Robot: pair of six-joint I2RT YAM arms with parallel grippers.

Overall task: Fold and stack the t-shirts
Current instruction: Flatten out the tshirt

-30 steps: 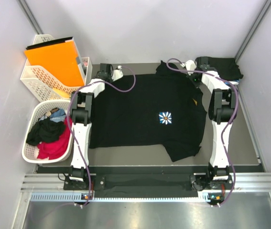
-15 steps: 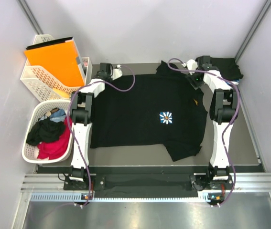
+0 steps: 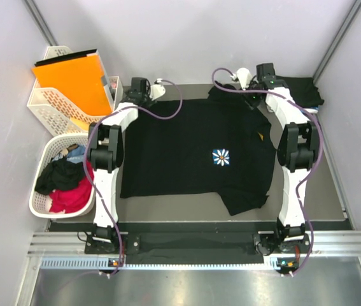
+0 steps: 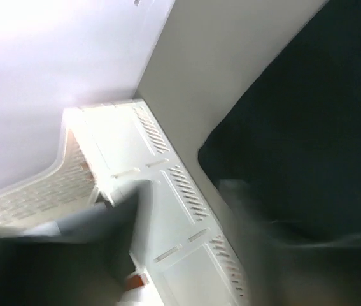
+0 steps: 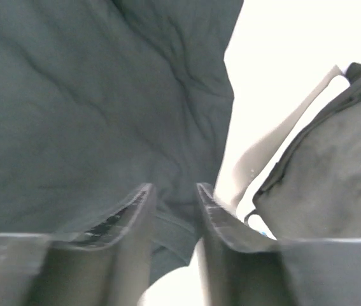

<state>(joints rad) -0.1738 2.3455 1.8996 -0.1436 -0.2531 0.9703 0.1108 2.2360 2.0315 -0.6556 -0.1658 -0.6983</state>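
A black t-shirt with a white-and-blue flower print lies spread flat over the middle of the table. My left gripper hovers past its far left corner; in the blurred left wrist view the gripper is open, with the shirt to its right. At the far right sleeve my right gripper is open too. Its fingertips stand apart above the sleeve hem with nothing between them. A folded black t-shirt sits at the back right corner, and it also fills the right side of the right wrist view.
At the left edge a white lattice basket holds black, red and blue clothes. Behind it, a second white basket carries an orange folder; that basket stands just to the left of the left gripper. Grey walls close in on three sides.
Both grippers have opened and let go of the shirt's far edge, then drawn back towards the far wall. The shirt now lies flat.
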